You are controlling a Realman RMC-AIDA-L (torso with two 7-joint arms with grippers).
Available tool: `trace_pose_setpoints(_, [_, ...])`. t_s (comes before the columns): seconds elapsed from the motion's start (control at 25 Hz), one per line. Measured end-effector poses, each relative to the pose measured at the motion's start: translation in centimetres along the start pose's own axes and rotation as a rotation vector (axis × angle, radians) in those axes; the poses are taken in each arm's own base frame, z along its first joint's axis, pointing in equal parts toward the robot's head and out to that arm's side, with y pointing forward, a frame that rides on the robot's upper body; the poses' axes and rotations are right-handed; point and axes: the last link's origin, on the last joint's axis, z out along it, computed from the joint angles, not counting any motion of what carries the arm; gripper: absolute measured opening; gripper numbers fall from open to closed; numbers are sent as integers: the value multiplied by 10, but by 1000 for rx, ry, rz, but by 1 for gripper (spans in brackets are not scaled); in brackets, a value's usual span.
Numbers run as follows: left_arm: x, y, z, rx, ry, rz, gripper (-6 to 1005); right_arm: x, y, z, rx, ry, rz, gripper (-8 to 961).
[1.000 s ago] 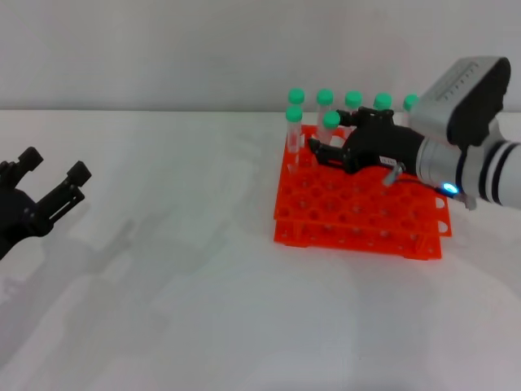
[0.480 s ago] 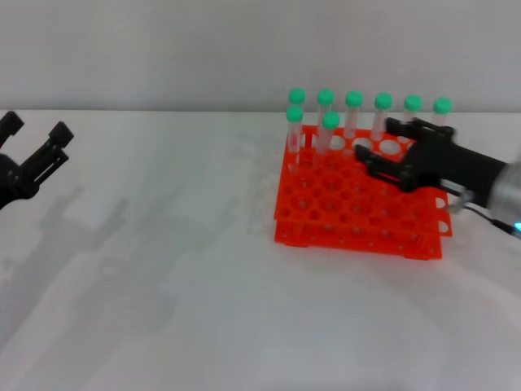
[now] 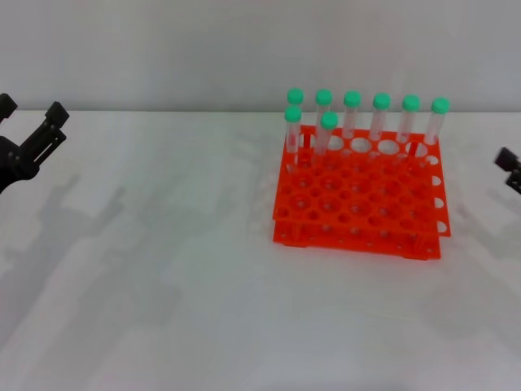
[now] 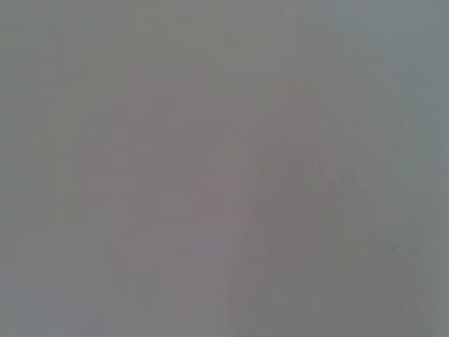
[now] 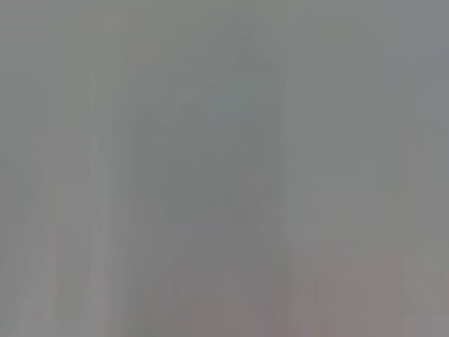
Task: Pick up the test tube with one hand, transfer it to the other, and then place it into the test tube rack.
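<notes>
The orange-red test tube rack [image 3: 358, 204] stands on the white table, right of centre in the head view. Several green-capped clear test tubes stand upright in its far holes; two stand a row nearer than most. No tube lies loose or is held. My left gripper [image 3: 31, 110] is at the far left edge, raised, open and empty. My right gripper [image 3: 510, 169] shows only its fingertips at the right edge, apart from the rack, open and empty. Both wrist views show only plain grey.
The white table [image 3: 179, 269] spreads around the rack, with a grey wall [image 3: 163, 49] behind it. Most of the rack's nearer holes hold nothing.
My right gripper has drawn back from over the rack's far tubes to the right edge of view. My left gripper has lifted a little at the far left.
</notes>
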Motion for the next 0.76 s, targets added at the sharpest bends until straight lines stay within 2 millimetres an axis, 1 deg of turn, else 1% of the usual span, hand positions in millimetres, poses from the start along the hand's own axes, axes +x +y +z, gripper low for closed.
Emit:
trace_pose_setpoints(0.12, [-1,1,1,11,14,-7,893,6,-5,-14,51,-17,5,672])
trace_pose_setpoints(0.28, [-3,5,2,2,26,-9,893,13,-4,-22,78,-9,-15,670])
trace_pose_setpoints(0.44, [-4,8,-1,-2,38,-26,893,14,-6,-22,109,-24,-31,667])
trace_pose_setpoints(0.64, [-5,8,-3,10,44,-38,893,12,-6,-19,104,-33,-41,667])
trace_pose_setpoints(0.76, [-4,7,-2,15,52,-44,893,12,-9,-23,129,-40,-39,667])
